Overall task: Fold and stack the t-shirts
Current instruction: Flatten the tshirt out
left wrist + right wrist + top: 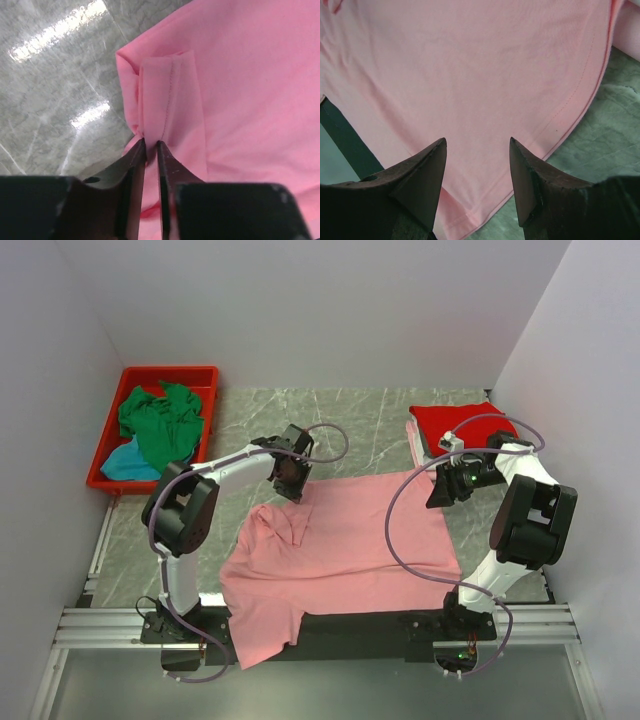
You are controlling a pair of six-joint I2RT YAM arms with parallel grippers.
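Well off to the left of the salmon pink t-shirt (pixel 345 540), beyond its far left corner, we see a red bin (pixel 170 372) holding a crumpled green t-shirt (pixel 158 422) with a teal t-shirt (pixel 127 463) beneath it. The salmon pink t-shirt itself lies spread across the middle of the marbled table (pixel 370 425), and its near left part hangs over the table's front edge. At this shirt's far left corner, the left gripper (pixel 152 144) is clenched on a small raised fold of stitched hem, its two fingers pressed almost together with pink cloth pinched between them. At the shirt's far right corner, the right gripper (pixel 477 142) hangs released, jaws spread wide over the flat cloth just inside the curved hem, gripping nothing. Just beyond that right corner, a folded red t-shirt (pixel 462 422) lies on the table.
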